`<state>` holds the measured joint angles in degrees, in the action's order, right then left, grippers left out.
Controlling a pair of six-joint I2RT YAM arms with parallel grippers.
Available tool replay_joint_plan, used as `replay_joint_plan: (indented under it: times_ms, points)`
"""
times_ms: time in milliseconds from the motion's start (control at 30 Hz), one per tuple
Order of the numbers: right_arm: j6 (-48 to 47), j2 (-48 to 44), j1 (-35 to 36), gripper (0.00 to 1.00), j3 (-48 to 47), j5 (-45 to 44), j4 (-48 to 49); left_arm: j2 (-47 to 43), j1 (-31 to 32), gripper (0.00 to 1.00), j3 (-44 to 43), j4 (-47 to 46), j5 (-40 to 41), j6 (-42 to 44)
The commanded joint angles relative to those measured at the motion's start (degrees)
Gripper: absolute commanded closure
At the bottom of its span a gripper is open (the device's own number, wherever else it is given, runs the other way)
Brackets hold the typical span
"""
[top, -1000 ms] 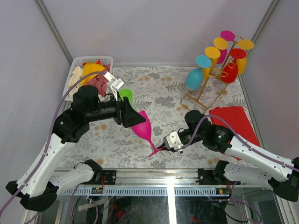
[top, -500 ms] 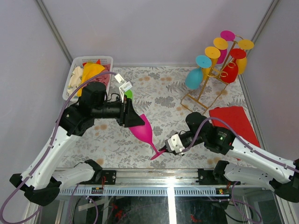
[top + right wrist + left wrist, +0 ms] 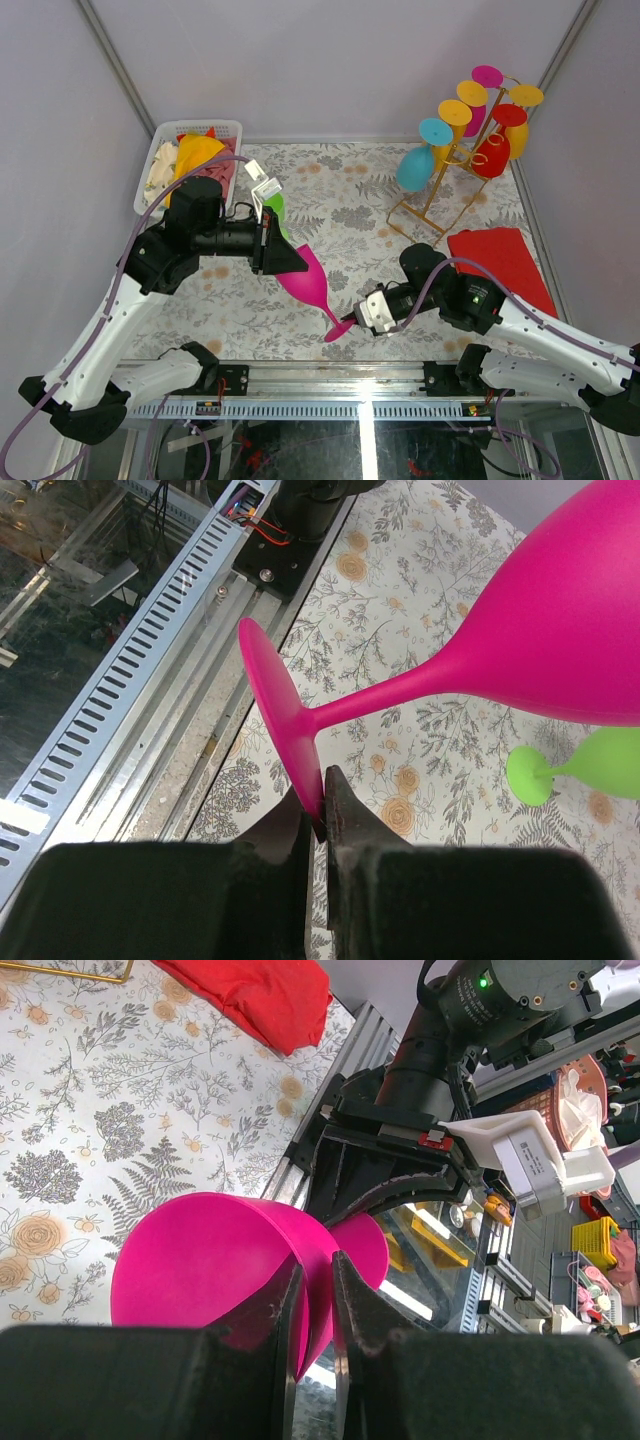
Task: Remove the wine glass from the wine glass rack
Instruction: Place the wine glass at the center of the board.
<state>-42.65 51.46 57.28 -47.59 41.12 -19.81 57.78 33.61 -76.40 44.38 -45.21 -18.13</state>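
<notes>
At the near edge of the table [image 3: 350, 190], the right hand [image 3: 322, 808] pinches the foot rim of the magenta wine glass [image 3: 305, 282], held tilted. The left hand [image 3: 312, 1295] nips the bowl's rim (wall between its 2 fingers). Far right, well apart, stands the wine glass rack [image 3: 440, 185], hung with other coloured glasses [image 3: 415, 168].

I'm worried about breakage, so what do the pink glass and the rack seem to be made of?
The pink glass looks like matte plastic: opaque, even colour, no sharp glints, though coated glass can't be ruled out. The rack looks like thin metal wire with a shiny gold finish, bent into curly loops.
</notes>
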Motion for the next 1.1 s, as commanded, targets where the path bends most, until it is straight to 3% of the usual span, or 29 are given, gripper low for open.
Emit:
replay_joint_plan:
  times_ms: [0,267,1067]
  points:
    - [2.39,-0.28,-0.43,1.00,-0.66,-5.17,6.73,-0.51,0.65,1.00,0.92,0.45,-5.19,-0.04]
    - [3.06,-0.72,-0.36,0.99,-0.11,-6.56,7.54,0.02,0.72,1.00,0.88,0.81,-3.63,-0.17]
    - [4.89,-2.90,-0.36,0.62,2.23,-8.79,11.26,-0.63,0.67,1.00,-0.32,0.94,2.09,0.94]
